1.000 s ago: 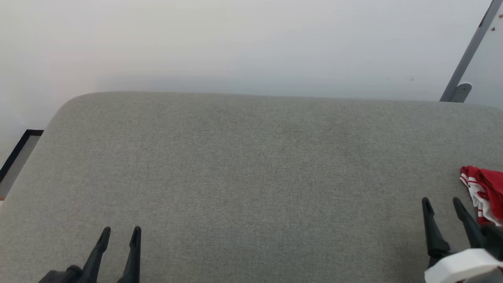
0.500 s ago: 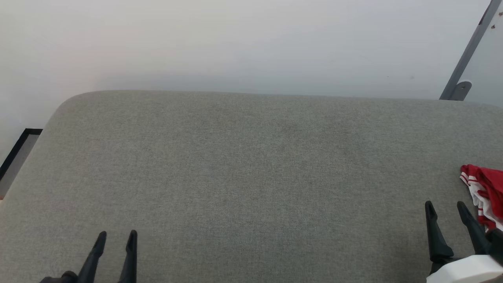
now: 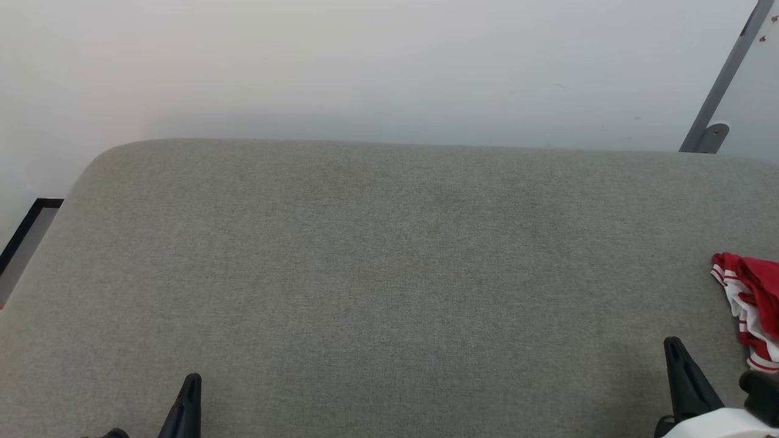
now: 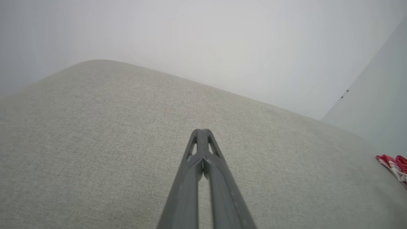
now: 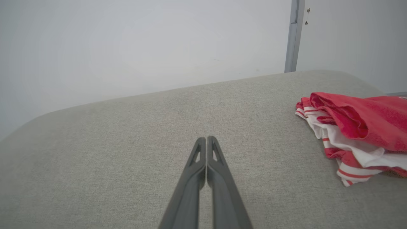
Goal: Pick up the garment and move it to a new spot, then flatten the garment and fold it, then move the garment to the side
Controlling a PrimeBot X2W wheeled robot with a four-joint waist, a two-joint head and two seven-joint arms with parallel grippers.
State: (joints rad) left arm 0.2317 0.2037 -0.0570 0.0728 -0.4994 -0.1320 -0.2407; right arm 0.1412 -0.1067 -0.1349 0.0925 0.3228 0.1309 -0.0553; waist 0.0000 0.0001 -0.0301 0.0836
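The garment is a crumpled heap of red cloth with white and red-striped trim, lying at the right edge of the grey padded surface. It also appears at the right of the right wrist view and as a small red patch at the far right of the left wrist view. My right gripper is shut and empty, just left of the garment and apart from it; its fingertips meet above bare fabric. At the lower left my left gripper is shut and empty, its fingertips pressed together.
A plain pale wall rises behind the grey surface. A grey metal post leans at the upper right, beyond the far edge. At the left a dark-edged strip of floor marks where the surface ends.
Both grippers have gone from open to shut and have drawn back toward the bottom of the head view. The garment has not moved.
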